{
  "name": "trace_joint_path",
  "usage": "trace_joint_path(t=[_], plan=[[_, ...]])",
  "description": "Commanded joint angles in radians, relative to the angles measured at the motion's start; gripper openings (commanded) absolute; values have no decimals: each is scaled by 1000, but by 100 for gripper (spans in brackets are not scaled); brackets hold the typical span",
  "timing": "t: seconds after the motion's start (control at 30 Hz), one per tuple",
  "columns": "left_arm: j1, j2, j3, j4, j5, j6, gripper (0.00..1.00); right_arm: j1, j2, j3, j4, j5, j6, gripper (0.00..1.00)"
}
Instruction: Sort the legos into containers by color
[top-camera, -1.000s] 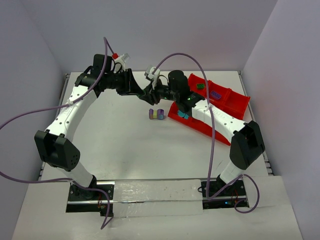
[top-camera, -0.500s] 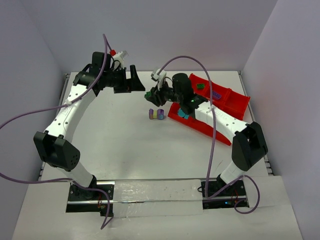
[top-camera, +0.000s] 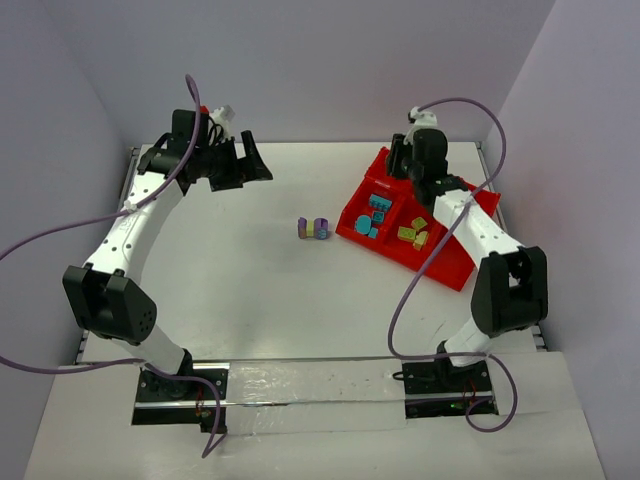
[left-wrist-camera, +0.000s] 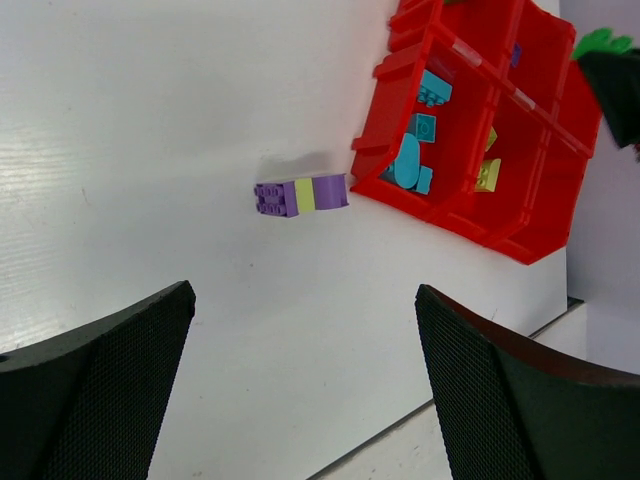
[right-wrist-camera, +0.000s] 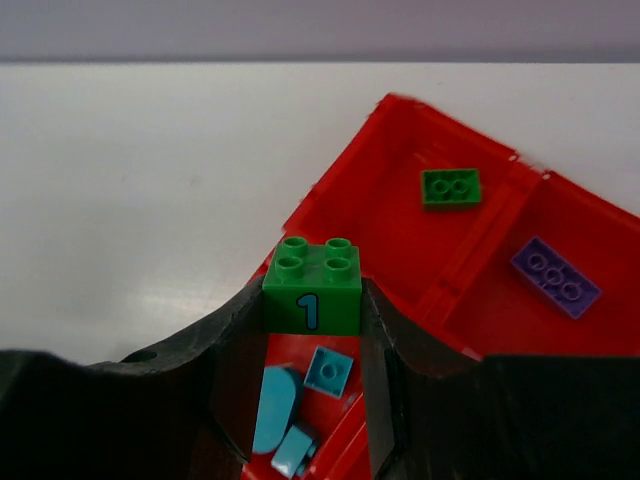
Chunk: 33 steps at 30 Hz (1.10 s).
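A green brick (right-wrist-camera: 312, 285) marked 1, with 4 studs on top, is pinched between the 2 fingers of the right gripper (right-wrist-camera: 312, 305). The jaws are partly closed and press on its 2 sides. It hangs in the air over the left edge of the red tray (right-wrist-camera: 385, 215).

In the right wrist view, a flat green brick (right-wrist-camera: 451, 187) lies in a far compartment. A purple plate (right-wrist-camera: 555, 271) lies in the compartment next to it on the right, across a divider. Straight under the held brick, teal bricks (right-wrist-camera: 328, 370) lie in a nearer compartment.

From above, the teal bricks sit in the tray's near-left compartment. Yellow-green bricks (top-camera: 414, 234) lie in the one beside it to the right. The right arm (top-camera: 480, 235) reaches over the tray's right side, with its wrist at the far end.

Just left of the tray, apart from it, a clump (left-wrist-camera: 300, 195) lies on the white table (top-camera: 250, 280): 2 purple bricks with 1 yellow-green between.

The left gripper (left-wrist-camera: 303, 300) hangs high over the far-left part of the table, well apart from the clump. Its jaws are spread wide and hold nothing.
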Motion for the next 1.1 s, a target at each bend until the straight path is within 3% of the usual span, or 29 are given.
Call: trace_joint_path(t=[0.0, 0.27, 0.4, 0.47, 0.53, 0.6, 0.77, 1.07], plan=[[-1, -8, -4, 30, -22, -20, 97, -27, 116, 199, -128, 192, 115, 1], [-1, 0, -1, 26, -15, -33, 96, -39, 344, 413, -216, 266, 133, 8], [-2, 4, -4, 15, -19, -33, 95, -45, 400, 467, -222, 270, 151, 25], [-2, 0, -7, 10, -28, -32, 95, -47, 439, 490, -226, 263, 150, 46], [-2, -2, -10, 9, -33, -30, 95, -47, 456, 506, -231, 263, 148, 51], [-4, -7, -13, 6, -40, -29, 95, -47, 480, 544, -251, 259, 144, 63], [-4, -13, -20, 3, -45, -29, 95, -47, 490, 591, -288, 249, 134, 72], [-9, -43, -42, 15, -61, -32, 95, -31, 333, 460, -251, 170, 101, 70]])
